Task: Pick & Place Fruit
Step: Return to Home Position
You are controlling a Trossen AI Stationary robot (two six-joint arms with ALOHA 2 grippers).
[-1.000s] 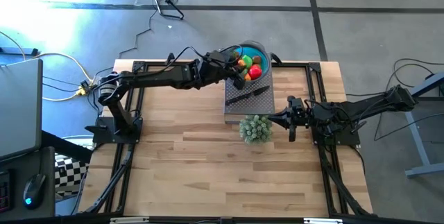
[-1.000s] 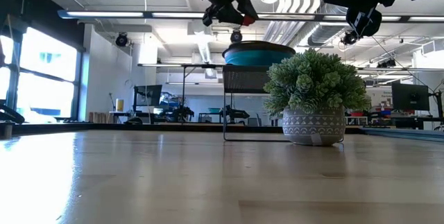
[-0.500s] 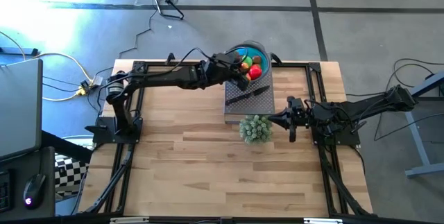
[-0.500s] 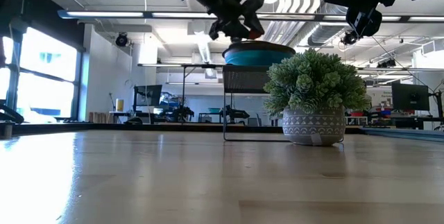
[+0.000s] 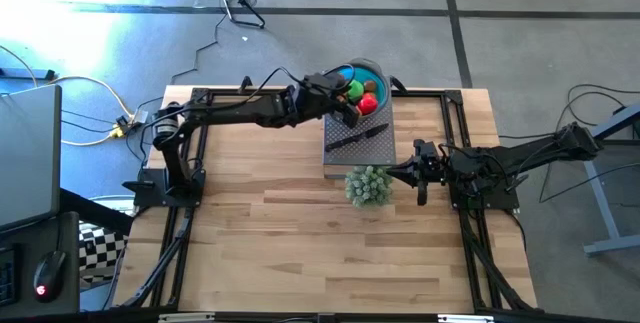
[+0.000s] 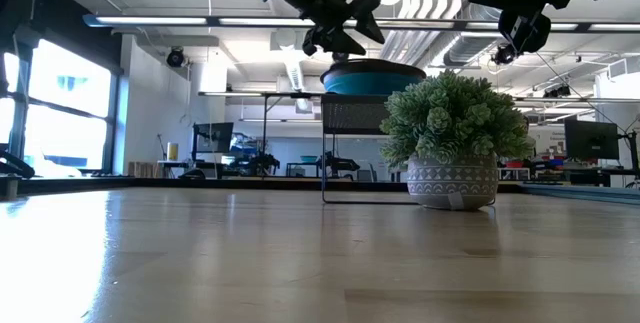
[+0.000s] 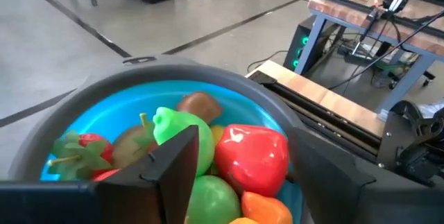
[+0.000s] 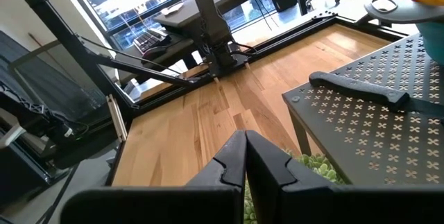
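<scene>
The fruit [image 7: 251, 156] is piled in the blue bowl [image 7: 187, 78] at the far edge of the table [image 5: 270, 213]. On my left wrist feed I can pick out a glossy red piece, a green one with a stem beside it, a brown one behind, a strawberry with green leaves and an orange one nearest the camera. From above the pile [image 5: 362, 93] is only red, orange, green and yellow specks, and the low feed shows just the outside of the bowl [image 6: 372, 78], with the fruit hidden. My left gripper [image 7: 243, 175] hangs over the bowl, fingers spread and empty. My right gripper [image 8: 244, 158] sits clenched on nothing just beside the plant [image 5: 368, 185]; its feed shows the knife [image 8: 361, 89] lying on the perforated stand [image 8: 368, 134].
</scene>
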